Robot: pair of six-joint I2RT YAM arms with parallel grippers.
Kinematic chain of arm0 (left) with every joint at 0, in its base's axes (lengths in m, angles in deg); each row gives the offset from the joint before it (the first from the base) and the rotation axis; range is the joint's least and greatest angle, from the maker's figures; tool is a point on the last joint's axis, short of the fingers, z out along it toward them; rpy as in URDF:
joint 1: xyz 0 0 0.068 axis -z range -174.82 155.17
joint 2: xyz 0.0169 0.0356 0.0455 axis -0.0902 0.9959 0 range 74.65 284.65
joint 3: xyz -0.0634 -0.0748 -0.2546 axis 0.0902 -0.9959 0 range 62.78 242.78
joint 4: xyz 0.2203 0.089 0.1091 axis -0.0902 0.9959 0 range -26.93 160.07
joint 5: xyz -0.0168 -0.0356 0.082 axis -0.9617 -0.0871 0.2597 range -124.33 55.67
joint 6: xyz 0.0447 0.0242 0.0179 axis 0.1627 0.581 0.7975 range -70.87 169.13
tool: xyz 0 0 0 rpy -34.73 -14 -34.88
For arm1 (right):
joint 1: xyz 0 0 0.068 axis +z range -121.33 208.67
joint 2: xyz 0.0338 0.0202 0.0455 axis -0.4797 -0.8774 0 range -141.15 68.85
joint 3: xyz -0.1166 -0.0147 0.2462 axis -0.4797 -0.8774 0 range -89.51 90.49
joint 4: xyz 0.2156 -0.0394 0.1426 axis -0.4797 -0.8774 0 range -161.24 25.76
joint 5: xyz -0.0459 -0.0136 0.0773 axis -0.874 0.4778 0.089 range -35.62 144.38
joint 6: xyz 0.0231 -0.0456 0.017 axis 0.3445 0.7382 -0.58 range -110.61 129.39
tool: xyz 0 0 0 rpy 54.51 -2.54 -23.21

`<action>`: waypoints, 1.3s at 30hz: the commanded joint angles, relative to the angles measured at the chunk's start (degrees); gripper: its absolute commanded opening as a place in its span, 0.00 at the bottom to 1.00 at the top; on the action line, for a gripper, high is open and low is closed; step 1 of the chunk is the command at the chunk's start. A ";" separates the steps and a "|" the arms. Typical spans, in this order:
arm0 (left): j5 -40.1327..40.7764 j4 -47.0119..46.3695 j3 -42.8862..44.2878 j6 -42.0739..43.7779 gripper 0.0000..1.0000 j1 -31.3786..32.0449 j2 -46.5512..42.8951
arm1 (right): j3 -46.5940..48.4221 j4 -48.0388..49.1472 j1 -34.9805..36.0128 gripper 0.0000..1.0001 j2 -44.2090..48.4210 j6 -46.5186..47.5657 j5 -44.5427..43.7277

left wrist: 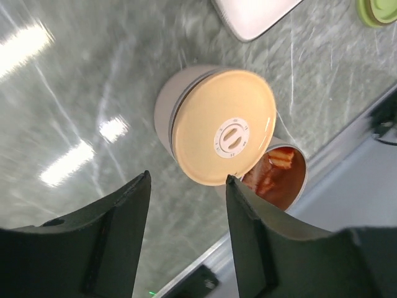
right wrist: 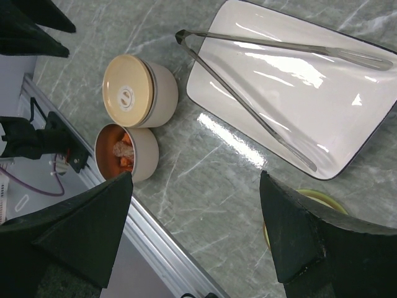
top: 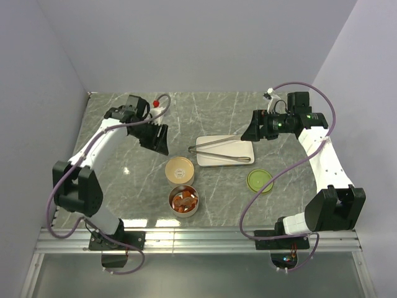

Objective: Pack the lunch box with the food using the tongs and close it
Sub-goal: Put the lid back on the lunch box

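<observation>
The lunch box stands as two round grey pots. One pot (top: 180, 169) (left wrist: 186, 102) (right wrist: 162, 93) wears a tan lid (left wrist: 223, 133), seated slightly askew. The other pot (top: 183, 200) (right wrist: 146, 160) is uncovered and holds the food (top: 184, 200) (left wrist: 279, 177) (right wrist: 122, 153), orange-red chunks with a pale piece. The silver tongs (top: 217, 143) (right wrist: 248, 107) lie spread in a V on the white plate (top: 226, 151) (right wrist: 298, 87). My left gripper (top: 158, 139) (left wrist: 188, 177) hovers open just above and left of the tan-lidded pot, holding nothing. My right gripper (top: 251, 130) (right wrist: 196, 174) is open wide above the plate's right end.
A green round lid (top: 258, 181) (left wrist: 378, 11) (right wrist: 313, 196) lies on the marble table to the right of the pots, below the plate. The table's metal front rail (top: 198, 236) runs just in front of the uncovered pot. Grey walls close in the back and sides.
</observation>
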 commanded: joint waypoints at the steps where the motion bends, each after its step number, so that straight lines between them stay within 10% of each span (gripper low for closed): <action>1: 3.86 -2.79 2.56 6.74 0.56 4.74 -5.21 | 0.00 0.83 -0.01 0.90 1.32 0.78 0.82; 10: 12.48 -7.10 0.19 8.42 0.51 14.61 -5.57 | 0.09 0.92 -0.01 0.89 1.32 0.69 0.91; 39: 17.49 -13.34 -14.57 6.57 0.52 19.00 4.63 | -0.70 0.65 -0.01 0.89 1.50 1.31 0.21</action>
